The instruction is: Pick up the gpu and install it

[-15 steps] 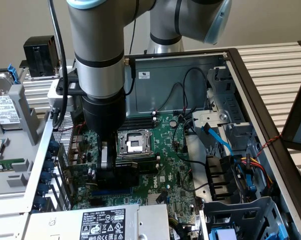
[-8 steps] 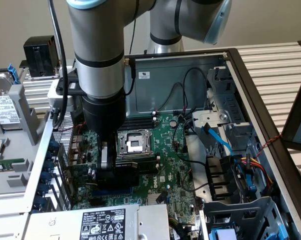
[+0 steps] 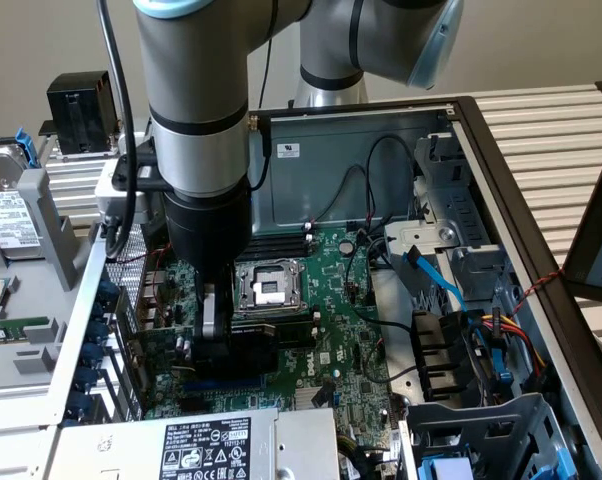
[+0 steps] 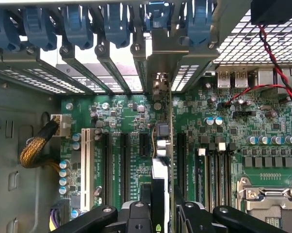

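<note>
Gripping the gpu (image 3: 243,352) upright in the tool (image 4: 163,218), clamped on the card at part width. Holding it low inside the case (image 3: 321,170), right down at the motherboard (image 3: 331,340) among the expansion slots (image 4: 124,150), bracket end toward the rear openings. Pickup looks done. Can't tell whether seated, so counting install unfinished.

A robotics lab or electronics workbench: an open grey metal computer case (image 3: 321,195) with its green motherboard (image 3: 346,330) exposed lies on a ribbed aluminium table (image 3: 551,125), beside a silver hard drive (image 3: 6,215)
</note>
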